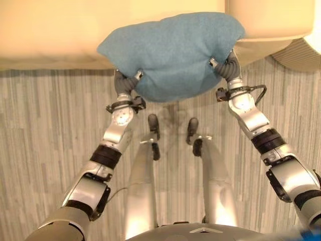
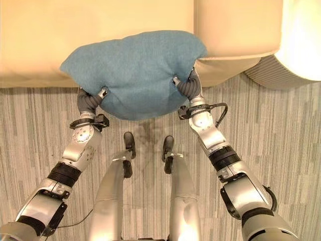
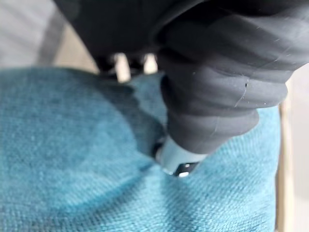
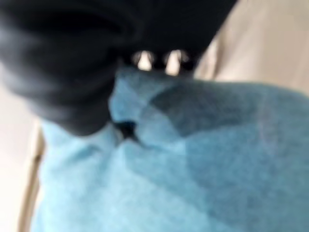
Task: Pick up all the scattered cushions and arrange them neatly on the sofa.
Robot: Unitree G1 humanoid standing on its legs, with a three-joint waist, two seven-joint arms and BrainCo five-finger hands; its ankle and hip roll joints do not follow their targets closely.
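A teal-blue cushion [image 1: 170, 52] hangs in the air in front of the cream sofa [image 1: 45, 35], its far part overlapping the seat's front edge. My left hand [image 1: 123, 83] grips its left side and my right hand [image 1: 230, 68] its right side. In the left wrist view my thumb [image 3: 176, 159] digs into the blue cloth [image 3: 72, 159] while the fingers go round its far side. The right wrist view shows my right hand [image 4: 63, 72] pinching a fold of the cushion [image 4: 217, 159] the same way.
The sofa's seat runs across the top of the eye views, with a seam between two seat pads [image 2: 194, 20]. A cream ribbed piece [image 1: 301, 55] stands at the far right. Grey striped wood floor [image 1: 50, 125] lies below the cushion.
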